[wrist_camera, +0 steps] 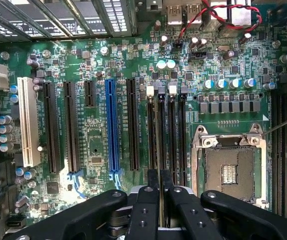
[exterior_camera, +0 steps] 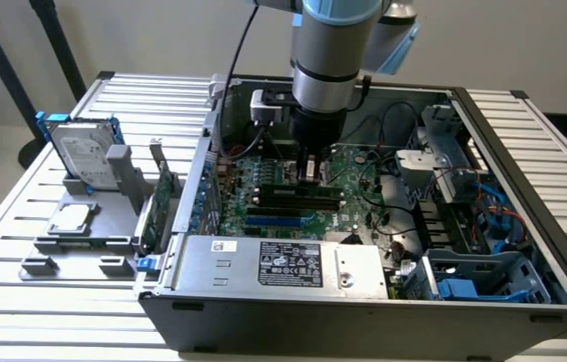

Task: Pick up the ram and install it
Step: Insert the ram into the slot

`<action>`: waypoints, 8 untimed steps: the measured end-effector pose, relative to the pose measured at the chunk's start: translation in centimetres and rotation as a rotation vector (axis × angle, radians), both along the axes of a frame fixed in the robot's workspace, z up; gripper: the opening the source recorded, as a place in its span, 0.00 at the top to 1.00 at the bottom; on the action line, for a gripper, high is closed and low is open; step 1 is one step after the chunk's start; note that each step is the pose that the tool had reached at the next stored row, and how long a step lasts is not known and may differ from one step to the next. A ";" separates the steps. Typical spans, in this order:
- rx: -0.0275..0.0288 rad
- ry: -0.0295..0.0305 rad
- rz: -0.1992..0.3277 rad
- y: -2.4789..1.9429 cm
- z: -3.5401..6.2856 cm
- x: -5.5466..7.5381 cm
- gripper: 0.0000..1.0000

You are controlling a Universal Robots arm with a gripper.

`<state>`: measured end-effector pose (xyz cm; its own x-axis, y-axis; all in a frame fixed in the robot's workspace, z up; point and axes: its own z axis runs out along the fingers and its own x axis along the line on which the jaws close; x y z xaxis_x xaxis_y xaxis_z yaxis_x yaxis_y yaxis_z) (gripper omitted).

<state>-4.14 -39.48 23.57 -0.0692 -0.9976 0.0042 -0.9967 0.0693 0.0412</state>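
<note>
Inside the open computer case (exterior_camera: 525, 226), the ram (wrist_camera: 161, 200) is held edge-on by the narrowly closed pincer (wrist_camera: 161, 205) just above the motherboard (wrist_camera: 103, 140), in line with the black memory slots (wrist_camera: 167, 135).

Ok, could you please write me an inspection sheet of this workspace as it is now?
surface: slatted metal table carrying an open computer case
job's things: motherboard exposed; memory slots look empty; the ram is between the fingers
clutter: hard drive and green expansion card standing in a grey fixture at the exterior view's left
grippers: gripper shut, directly over the memory slots
cables: red and black twisted wires at the board's edge; blue cables inside the case
surroundings: pale wall; black stand poles at the exterior view's upper left
</note>
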 end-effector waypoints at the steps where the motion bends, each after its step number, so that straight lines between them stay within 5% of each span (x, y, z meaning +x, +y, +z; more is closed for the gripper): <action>1: 0.0001 0.0000 0.000 0.00 -0.02 0.0 0.86; 8: 0.0001 -0.0001 0.000 0.00 -0.17 -0.1 0.86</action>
<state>-4.27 -39.47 23.40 -0.0690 -0.9976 0.0040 -0.9968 0.0691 0.0411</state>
